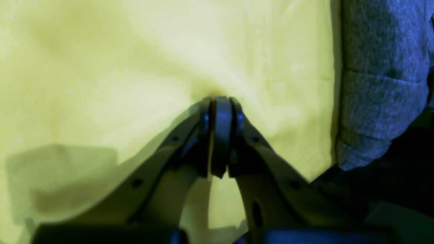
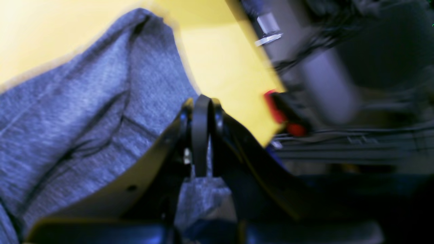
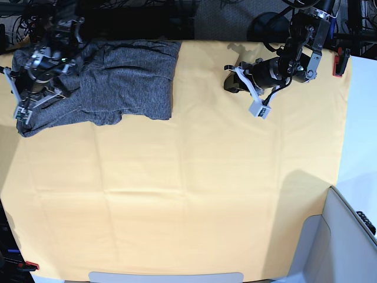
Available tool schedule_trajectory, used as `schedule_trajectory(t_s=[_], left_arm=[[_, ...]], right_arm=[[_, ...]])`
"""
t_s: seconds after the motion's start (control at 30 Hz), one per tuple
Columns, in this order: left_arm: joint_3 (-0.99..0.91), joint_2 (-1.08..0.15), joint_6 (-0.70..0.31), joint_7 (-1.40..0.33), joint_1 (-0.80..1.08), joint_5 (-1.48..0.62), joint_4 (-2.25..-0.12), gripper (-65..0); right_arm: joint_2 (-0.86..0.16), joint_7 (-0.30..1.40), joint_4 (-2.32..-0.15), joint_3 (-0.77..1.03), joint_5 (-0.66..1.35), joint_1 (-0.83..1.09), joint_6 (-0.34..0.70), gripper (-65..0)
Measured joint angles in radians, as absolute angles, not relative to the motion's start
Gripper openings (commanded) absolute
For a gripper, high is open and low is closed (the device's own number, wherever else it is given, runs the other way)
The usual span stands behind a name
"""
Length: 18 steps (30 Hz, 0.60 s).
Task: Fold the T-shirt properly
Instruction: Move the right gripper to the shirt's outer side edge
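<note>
The T-shirt (image 3: 112, 79) is a heathered dark-grey bundle bunched at the far left of the yellow-covered table (image 3: 188, 194). My right gripper (image 3: 21, 115) stands over the shirt's left end. In the right wrist view this gripper (image 2: 201, 100) is shut at the edge of the grey fabric (image 2: 84, 112), and no cloth shows between the tips. My left gripper (image 3: 231, 82) is well to the right of the shirt. In the left wrist view it (image 1: 222, 100) is shut with its tips well above the yellow cover, and a shirt cuff (image 1: 379, 84) lies at the right.
The table edge with a red clamp (image 2: 276, 108) and dark cables lies close to the right gripper. Another red clamp (image 3: 339, 65) sits at the far right edge. A grey panel (image 3: 347, 236) stands at the front right corner.
</note>
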<state>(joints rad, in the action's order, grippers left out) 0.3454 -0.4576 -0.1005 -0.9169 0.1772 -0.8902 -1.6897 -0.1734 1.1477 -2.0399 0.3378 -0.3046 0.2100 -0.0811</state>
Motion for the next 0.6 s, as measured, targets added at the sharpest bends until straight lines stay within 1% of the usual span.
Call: schedule_trajectory(t_s=[0.03, 0.07, 0.17, 0.2, 0.27, 0.33, 0.43, 0.5, 0.57, 0.6], left_arm=[[0.345, -0.458, -0.101, -0.917, 0.177, -0.891, -1.689, -64.5], [0.345, -0.458, -0.101, -0.918, 0.177, -0.89, -1.689, -64.5], [0.345, -0.457, -0.101, -0.918, 0.177, -0.89, -1.689, -63.5], [0.345, -0.457, -0.101, -0.918, 0.177, -0.892, -1.688, -62.5], [0.346, -0.458, -0.101, -0.917, 0.177, -0.893, -1.688, -61.2], [0.346, -0.458, -0.101, -0.919, 0.177, -0.892, -1.689, -60.5], [0.346, -0.458, -0.101, -0.918, 0.177, -0.893, -1.689, -60.5], [0.346, -0.457, -0.101, -0.919, 0.177, -0.893, -1.689, -60.5], [0.346, -0.458, -0.101, -0.919, 0.177, -0.893, -1.688, -60.5], [0.346, -0.458, -0.101, -0.921, 0.177, -0.893, -1.688, -60.5]], right_arm=[[-0.179, 1.146, -2.041, 0.413, -0.224, 0.201, 0.023, -65.0], [-0.187, 1.148, -2.041, 0.493, -0.146, 0.189, 0.064, -65.0], [-0.183, 1.161, -2.038, 0.732, 0.039, 0.165, 0.24, -65.0], [-0.184, 1.184, -2.036, 0.794, 0.056, 0.162, 0.275, -65.0], [-0.205, 1.281, -2.027, 0.898, 0.142, 0.141, 0.371, -65.0], [-0.256, 1.321, -2.012, 0.969, 0.181, 0.123, 0.422, -65.0], [-0.31, 1.391, -1.929, 1.053, 0.332, 0.087, 0.469, -65.0], [-0.327, 1.396, -1.812, 1.09, 0.429, 0.069, 0.474, -65.0], [-0.384, 1.405, -1.659, 1.094, 0.509, 0.062, 0.479, -65.0], [-0.411, 1.403, -1.587, 1.094, 0.55, 0.06, 0.472, -63.9]])
